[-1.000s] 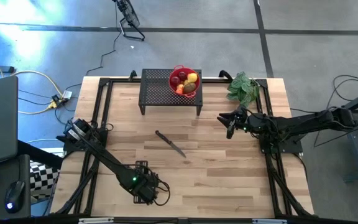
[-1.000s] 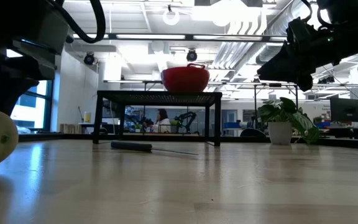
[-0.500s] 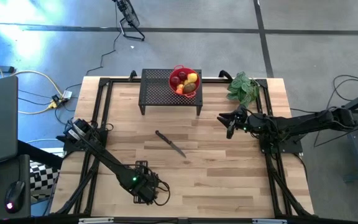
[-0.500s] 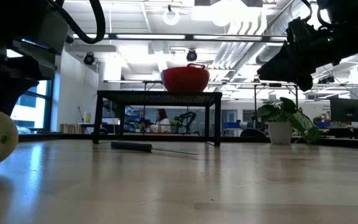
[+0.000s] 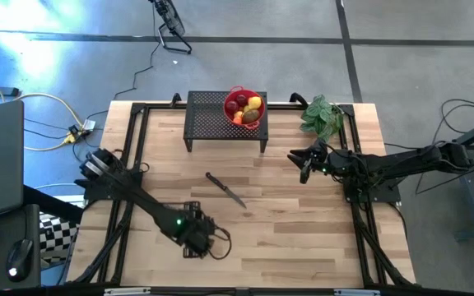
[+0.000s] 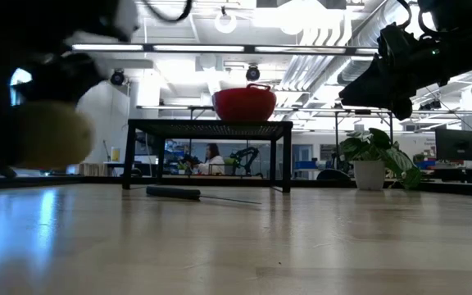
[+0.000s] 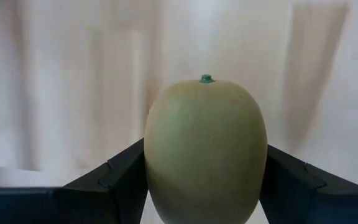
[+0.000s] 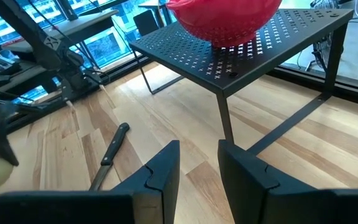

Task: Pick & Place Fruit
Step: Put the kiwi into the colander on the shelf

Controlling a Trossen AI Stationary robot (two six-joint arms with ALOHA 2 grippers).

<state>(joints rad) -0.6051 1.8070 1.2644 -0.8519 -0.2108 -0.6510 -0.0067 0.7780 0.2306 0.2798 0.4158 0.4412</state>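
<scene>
A yellow-green oval fruit (image 7: 204, 155) with a small green stem nub sits between the fingers of my left gripper (image 5: 197, 242), near the table's near edge and left of centre. In the low view the fruit (image 6: 52, 135) hangs above the tabletop. A red bowl (image 5: 243, 107) holding several red, yellow and orange fruits stands on a black perforated stand (image 5: 212, 122) at the far edge. My right gripper (image 5: 304, 163) hovers open, right of the stand, touching nothing. My left gripper pinches the fruit between its two fingers (image 7: 123, 177), one on each long side (image 7: 157, 168) at its widest part. The fingers come from above and lie along the fruit, with the stem end (image 7: 206, 78) pointing away from the wrist. The fruit is lifted clear of the table.
A slim dark-handled knife (image 5: 225, 189) lies on the wood between the stand and my left gripper. A green leafy plant (image 5: 321, 115) stands at the far right corner. Black frame rails (image 5: 134, 148) run along the table's left and right sides.
My left gripper has risen, carrying the fruit from resting on the table to hanging clear above it. It has also shifted a little away from the near edge. The right arm has kept still.
</scene>
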